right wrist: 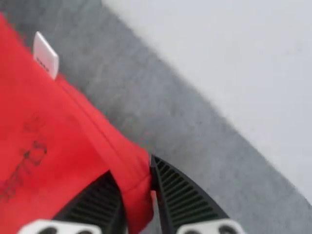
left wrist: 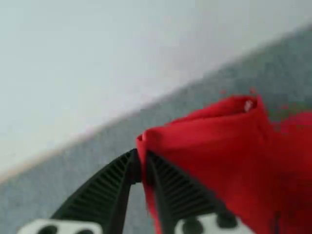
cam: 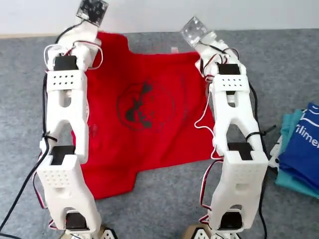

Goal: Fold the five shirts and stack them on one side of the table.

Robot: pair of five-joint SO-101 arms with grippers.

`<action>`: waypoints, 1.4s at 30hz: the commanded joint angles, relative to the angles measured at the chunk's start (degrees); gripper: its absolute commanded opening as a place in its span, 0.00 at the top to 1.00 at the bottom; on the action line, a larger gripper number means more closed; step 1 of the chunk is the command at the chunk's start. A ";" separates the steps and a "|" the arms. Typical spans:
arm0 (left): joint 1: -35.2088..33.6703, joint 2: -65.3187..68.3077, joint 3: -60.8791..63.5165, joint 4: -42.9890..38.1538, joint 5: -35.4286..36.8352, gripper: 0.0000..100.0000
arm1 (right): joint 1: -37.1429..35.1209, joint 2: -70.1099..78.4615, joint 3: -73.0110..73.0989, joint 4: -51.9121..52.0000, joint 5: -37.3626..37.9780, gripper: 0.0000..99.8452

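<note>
Over the grey surface (cam: pixel 279 64) in the high view, we've got a red shirt (cam: pixel 149 134) spread flat, print up, between the left arm (cam: pixel 67 114) and the right arm (cam: pixel 234 114), both stretched to its far edge. A stack of folded shirts (cam: pixel 301 149) sits on the right side, apart from it.

On the left wrist view, the left claw (left wrist: pixel 141 168) is pinched tight on a raised fold of red cloth.

On the right wrist view, the right claw (right wrist: pixel 139 180) grips the shirt's edge, and there's a white tag (right wrist: pixel 46 54) farther along.
</note>
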 commanded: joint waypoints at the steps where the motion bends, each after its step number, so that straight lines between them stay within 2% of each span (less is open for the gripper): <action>1: 0.70 -5.36 -2.68 14.33 -3.08 1.00 | 0.84 -3.47 -3.43 6.11 1.05 0.99; 6: 1.14 -7.30 -2.68 29.10 -8.44 1.00 | 0.48 -6.02 -3.43 15.69 1.14 0.99; 12: 1.05 -9.58 -2.68 43.25 -15.91 1.00 | 0.75 -7.60 -3.43 25.01 3.69 0.99; 15: 1.14 -11.69 -2.59 48.26 -17.05 1.00 | 0.75 -8.75 -3.43 30.11 4.92 0.99; 20: 0.09 -18.46 1.98 48.53 -17.05 1.00 | 1.36 -9.89 -3.43 37.41 8.00 0.99; 26: 0.26 -30.15 19.03 48.53 -22.33 1.00 | 3.12 -9.63 -3.43 43.91 10.20 0.99; 30: 0.26 -37.54 28.09 48.44 -23.91 1.00 | 4.44 -9.71 -3.43 44.97 10.20 0.99; 36: 0.00 -45.80 36.18 48.53 -24.09 1.00 | 4.62 -9.98 -3.43 50.07 13.01 0.99; 42: 0.26 -52.40 44.09 48.44 -27.25 1.00 | 4.44 -9.89 -3.43 52.70 14.42 0.99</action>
